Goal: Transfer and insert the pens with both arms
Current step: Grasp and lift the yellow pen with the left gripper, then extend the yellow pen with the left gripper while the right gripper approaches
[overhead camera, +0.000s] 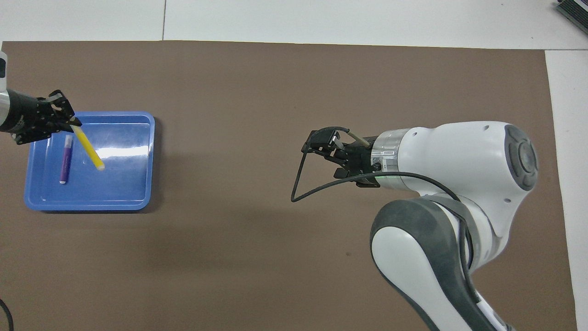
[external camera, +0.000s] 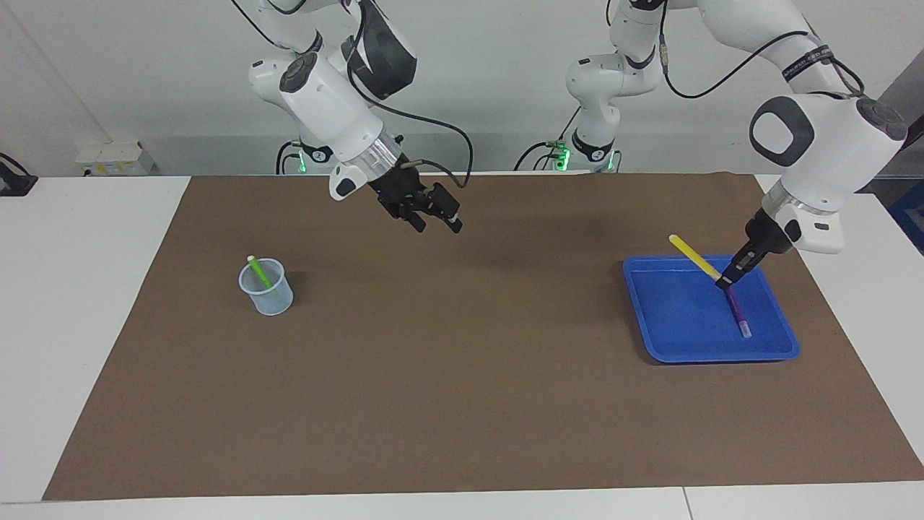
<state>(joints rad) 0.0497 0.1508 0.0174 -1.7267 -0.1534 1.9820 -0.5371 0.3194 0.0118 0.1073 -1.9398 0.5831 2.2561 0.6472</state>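
1. The yellow pen point(external camera: 694, 257) hung tilted over the blue tray point(external camera: 653, 318), clamped at one end by the left gripper point(external camera: 725, 282), whose fingertips were closed on it; its free whitish end pointed up and toward the middle of the table
2. In the overhead view the yellow pen point(overhead camera: 87, 148) ran slantwise from the left gripper point(overhead camera: 70, 122) out over the tray point(overhead camera: 138, 161)
3. The purple pen point(external camera: 738, 312) lay flat in the tray, just beside the left gripper's tip, its long axis running roughly away from the robots, whitish end farthest from them
4. The green pen point(external camera: 259, 273) stood leaning in a clear cup point(external camera: 268, 289) toward the right arm's end of the table, its whitish tip up above the rim
5. The right gripper point(external camera: 432, 220) hovered over the bare brown mat point(external camera: 462, 375), well apart from both cup and tray, jaws spread and empty; a black cable point(overhead camera: 301, 184) looped off it
6. Nothing lay between cup and tray but open mat
7. In the overhead view the cup was hidden under the right arm point(overhead camera: 450, 207), and the left arm was cut off at the frame's edge; the gripped end of the yellow pen was hidden by the fingers
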